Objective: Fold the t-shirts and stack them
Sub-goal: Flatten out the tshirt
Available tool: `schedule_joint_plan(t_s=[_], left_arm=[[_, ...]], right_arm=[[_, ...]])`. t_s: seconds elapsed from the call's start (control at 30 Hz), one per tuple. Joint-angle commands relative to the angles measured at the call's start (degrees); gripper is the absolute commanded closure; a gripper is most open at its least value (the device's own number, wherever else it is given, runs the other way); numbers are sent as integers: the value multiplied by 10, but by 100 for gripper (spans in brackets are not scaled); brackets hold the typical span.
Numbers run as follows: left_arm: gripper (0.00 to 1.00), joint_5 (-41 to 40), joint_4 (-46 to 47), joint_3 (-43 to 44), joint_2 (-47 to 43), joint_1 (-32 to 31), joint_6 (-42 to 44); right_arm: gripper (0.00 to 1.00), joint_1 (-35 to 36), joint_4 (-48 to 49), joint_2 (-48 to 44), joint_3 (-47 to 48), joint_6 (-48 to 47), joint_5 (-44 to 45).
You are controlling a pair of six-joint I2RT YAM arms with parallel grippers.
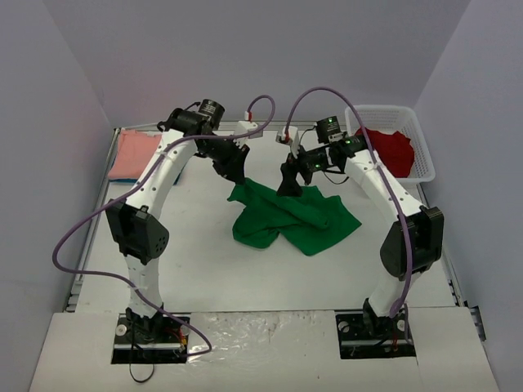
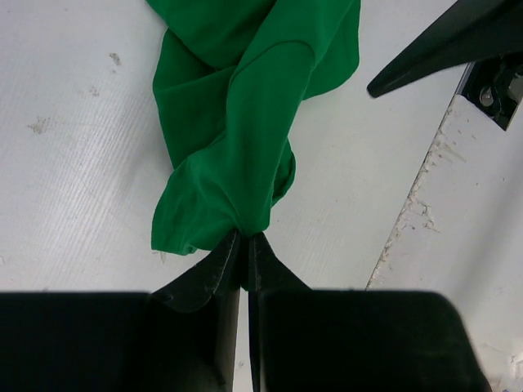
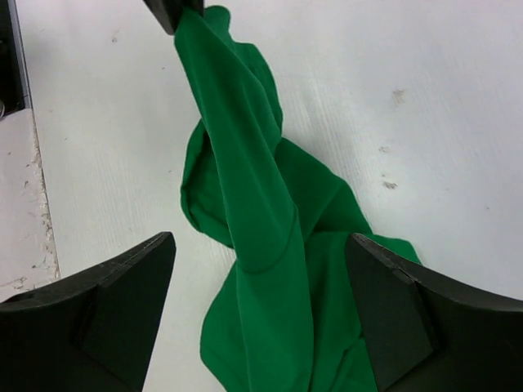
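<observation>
A bright green t-shirt (image 1: 288, 216) lies crumpled in the middle of the table, one end lifted. My left gripper (image 1: 235, 175) is shut on that lifted end; in the left wrist view (image 2: 245, 237) the green cloth (image 2: 237, 122) hangs twisted from the closed fingertips. My right gripper (image 1: 288, 186) is open just above the shirt's far edge; in the right wrist view its fingers (image 3: 122, 286) straddle the twisted green cloth (image 3: 253, 245) without touching it. A salmon-pink shirt (image 1: 133, 153) lies folded at the far left. A red shirt (image 1: 388, 149) sits in the basket.
A white plastic mesh basket (image 1: 425, 147) stands at the far right. The table's raised edge (image 1: 106, 188) runs along the left side. Purple cables loop from both arms.
</observation>
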Motion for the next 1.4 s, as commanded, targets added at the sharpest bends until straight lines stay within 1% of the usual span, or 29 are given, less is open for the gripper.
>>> schedule_joint_plan(t_s=[0.0, 0.17, 0.37, 0.6, 0.8, 0.97, 1.03, 1.2, 1.37], left_arm=[[98, 5, -31, 29, -22, -4, 25], [98, 3, -32, 39, -18, -16, 14], [98, 8, -14, 24, -24, -24, -4], [98, 0, -15, 16, -23, -45, -2], [98, 3, -16, 5, -23, -57, 2], [98, 2, -16, -11, -27, -71, 8], [98, 4, -10, -23, -29, -76, 7], [98, 47, -6, -34, -30, -77, 7], [98, 78, -9, -26, -35, -76, 10]], right_arm=[[20, 26, -24, 11, 31, -21, -22], [20, 58, -24, 31, 51, -23, -5], [22, 73, -19, 43, 85, -15, 24], [23, 96, 9, 45, 100, 3, 71], [23, 102, 25, 53, 120, 17, 90], [26, 106, 26, 63, 138, 22, 103], [29, 106, 27, 64, 147, 29, 104], [30, 108, 29, 58, 149, 37, 100], [30, 106, 35, 30, 128, 32, 102]])
